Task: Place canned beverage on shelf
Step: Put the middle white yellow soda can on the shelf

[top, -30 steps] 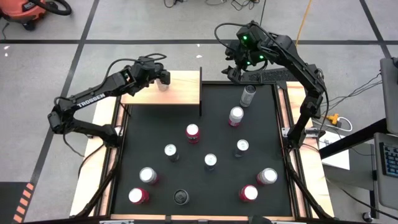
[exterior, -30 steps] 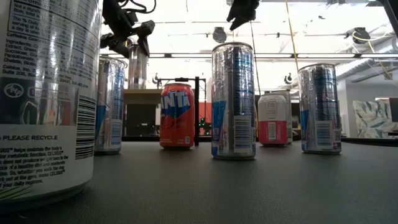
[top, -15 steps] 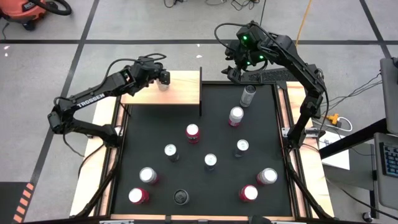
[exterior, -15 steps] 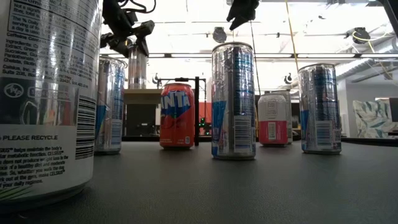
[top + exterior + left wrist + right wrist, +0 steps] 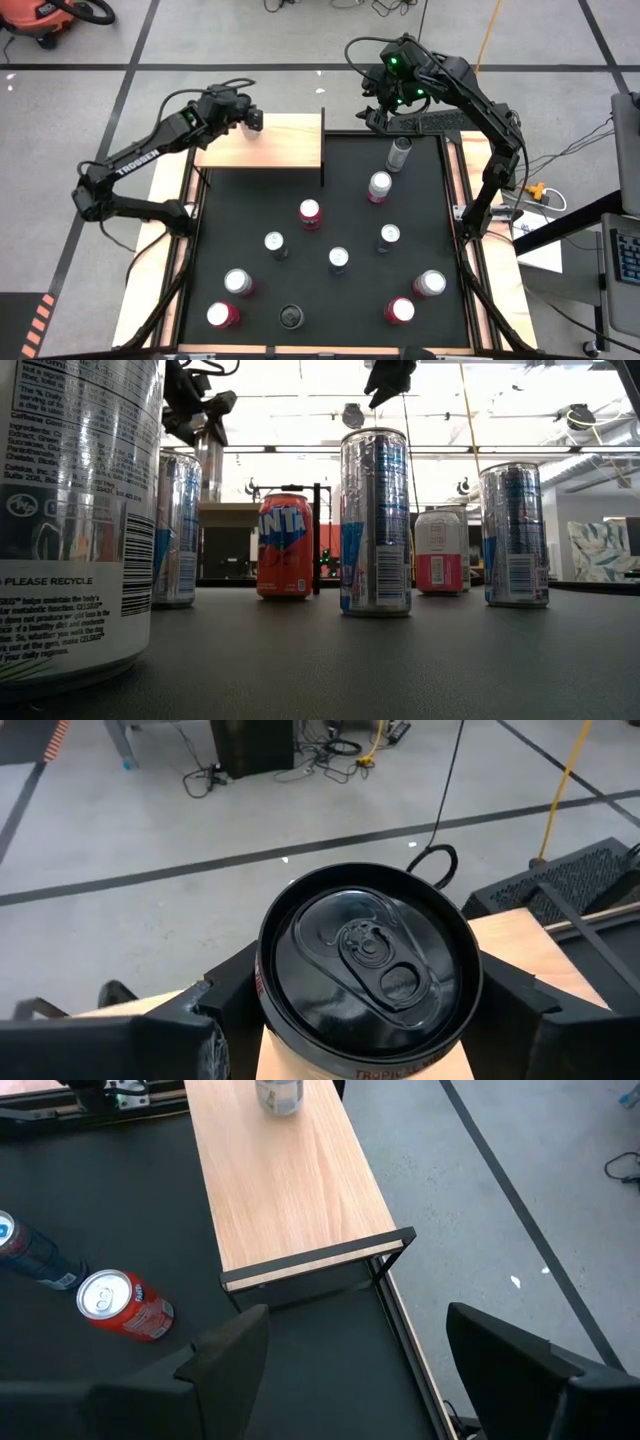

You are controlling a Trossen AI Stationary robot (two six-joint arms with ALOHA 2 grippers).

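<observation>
The canned beverage (image 5: pixel 365 955), a pale can with a black top, stands upright at the far left part of the shelf (image 5: pixel 290 1190), a pale wood board on thin black supports at the table's far left. My left gripper (image 5: pixel 250 118) is shut on the can and hides it in the high view. In the low view the can (image 5: pixel 208 465) shows under the gripper (image 5: pixel 195 405). My right gripper (image 5: pixel 350 1370) hangs open and high over the table's far edge, right of the shelf, with nothing between its fingers. My left gripper pinches the can between its two fingers (image 5: pixel 235 1000), one on each side of the upper wall just under the rim (image 5: pixel 264 982). The fingers slant down from the table's left. The can stays upright; whether its bottom (image 5: pixel 279 1108) rests on the board, I cannot tell.
Several cans stand on the black mat (image 5: pixel 250 240), among them a red one (image 5: pixel 310 212) just near of the shelf and a silver one (image 5: pixel 380 185); another (image 5: pixel 398 153) stands by the far edge. A large can (image 5: pixel 70 510) stands close to the low camera.
My left gripper has gone a little toward the table's left and far edges over the shelf. The can has gone with it, still upright.
</observation>
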